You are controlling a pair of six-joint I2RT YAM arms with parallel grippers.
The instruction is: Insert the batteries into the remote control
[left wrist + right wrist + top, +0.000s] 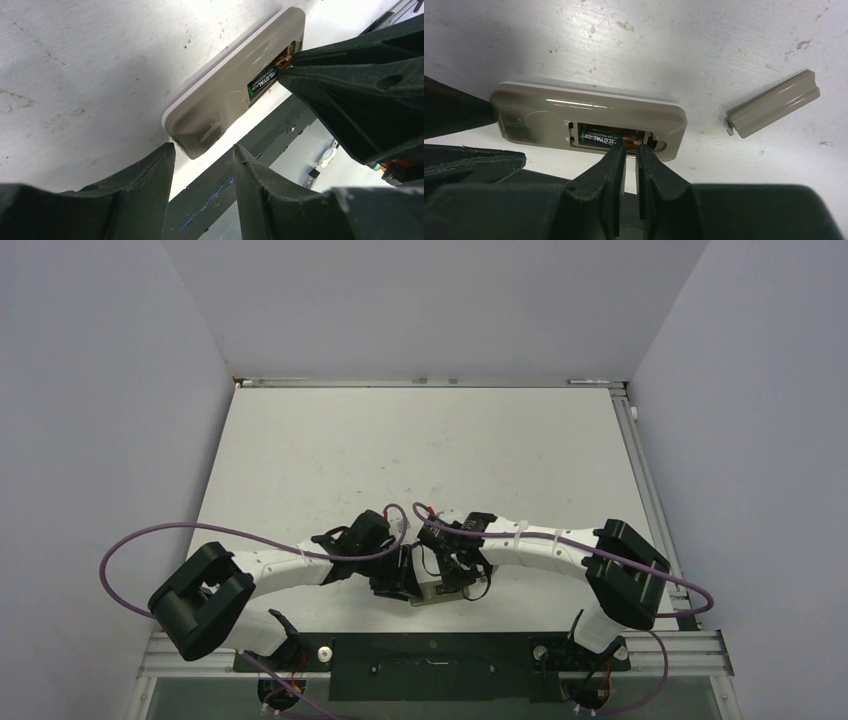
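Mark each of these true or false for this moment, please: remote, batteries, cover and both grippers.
1. The remote control lies back-up on the table. True.
2. No battery is in the remote. False: a green-and-black battery sits in its open back.
3. The battery cover is fitted on the remote. False: it lies on the table, apart from the remote.
4. The left gripper is clamped on the remote. False: its fingers stand apart with nothing between them.
5. The right gripper, fingers nearly together, is at the battery's gold end. True.
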